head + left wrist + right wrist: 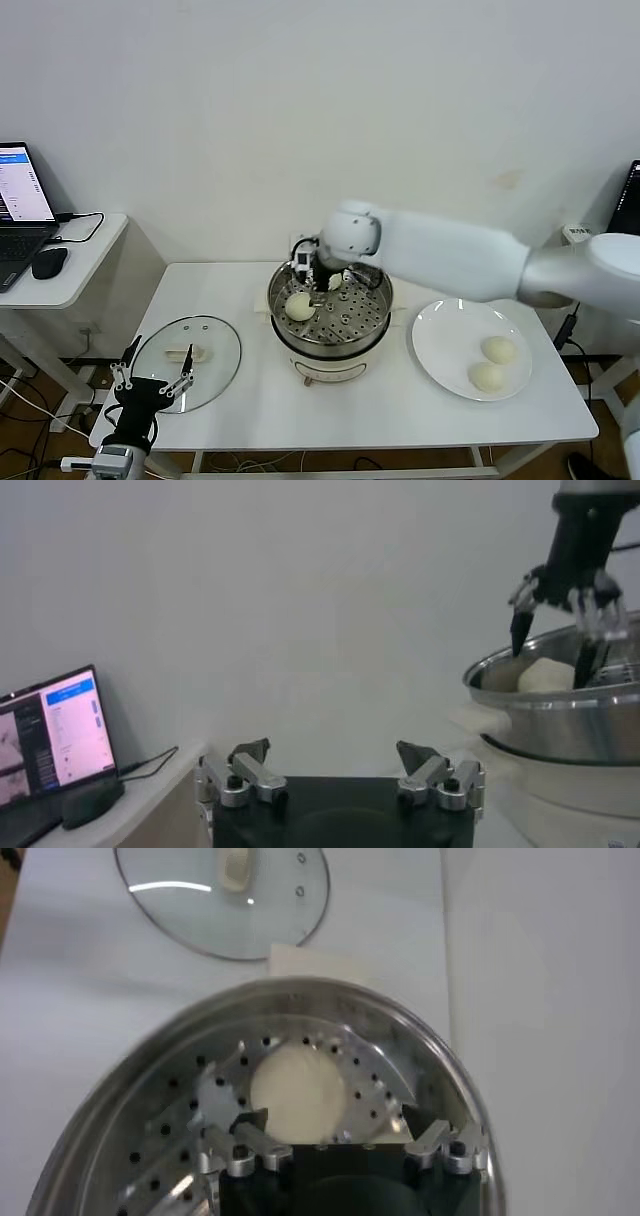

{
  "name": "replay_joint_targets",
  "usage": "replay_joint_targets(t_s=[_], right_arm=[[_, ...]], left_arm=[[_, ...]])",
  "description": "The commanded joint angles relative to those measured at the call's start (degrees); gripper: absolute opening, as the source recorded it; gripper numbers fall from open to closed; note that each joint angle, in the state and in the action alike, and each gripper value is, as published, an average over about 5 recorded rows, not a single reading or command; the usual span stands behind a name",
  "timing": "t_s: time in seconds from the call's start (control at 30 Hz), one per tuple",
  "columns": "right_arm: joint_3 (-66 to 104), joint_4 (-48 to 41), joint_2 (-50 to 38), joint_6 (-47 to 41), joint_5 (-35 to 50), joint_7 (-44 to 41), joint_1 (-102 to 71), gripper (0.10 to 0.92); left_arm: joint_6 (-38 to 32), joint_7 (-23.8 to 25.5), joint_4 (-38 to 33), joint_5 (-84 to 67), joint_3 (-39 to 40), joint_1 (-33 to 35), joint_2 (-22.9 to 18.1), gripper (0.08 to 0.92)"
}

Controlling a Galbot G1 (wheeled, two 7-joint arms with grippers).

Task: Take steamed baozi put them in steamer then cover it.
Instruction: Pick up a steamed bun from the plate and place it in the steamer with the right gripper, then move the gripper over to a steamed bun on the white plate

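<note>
Baozi are sitting in two places; one baozi in the steamer is lying on the perforated floor just below the right pincer, apart from its fingertips; a second bun is peeking out right beside that pincer, toward the steamer's back wall, partly hidden by the wrist; two more baozi on the plate are resting well away from it, out along the right arm's side of the table.

Steamer, a shiny steel basket on a cream base, is standing directly under the right pincer; the right pincer is hanging over the rim's rear part with its fingers spread wide and grasping nothing; in the right wrist view the bun is showing just ahead of the released fingertips, not touching them.

Beyond the steamer from the right pincer, the glass lid is lying flat on the table; the left pincer is hovering high at the lid's near edge, fingers released and empty; farther past it a laptop and mouse are sitting on a side desk.
</note>
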Motion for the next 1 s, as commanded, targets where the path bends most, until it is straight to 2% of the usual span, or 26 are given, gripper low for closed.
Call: replay_joint_targets(t_s=[0.03,0.23,0.47,0.8,1.0], right_arm=[[-0.85,11.7,-23.03,8.91,-5.08,-18.62,9.93,0.823],[-0.78,15.54,-36.67,18.01,-13.49,-25.25,7.98,0.823],[2.74,17.24,-45.63,25.32,-23.87,-27.54,-1.49,0.823],[20.85,14.41,-48.22,28.29,-36.09,-24.63,-27.25,0.823],[30.21,12.04,-46.72,29.09,-39.29,-24.01,-38.78,0.823]], left_arm=[[0.05,0.07,-0.11,-0.06,0.23,-0.13,0.23,0.823],[0.14,0.08,-0.41,0.07,1.24,-0.31,0.47,0.823],[0.35,0.41,-1.25,0.15,1.59,0.2,0.74,0.823],[0.62,0.65,-1.13,1.17,1.81,0.5,-0.11,0.823],[0.71,0.67,-0.88,2.48,2.36,0.89,-0.89,0.823]])
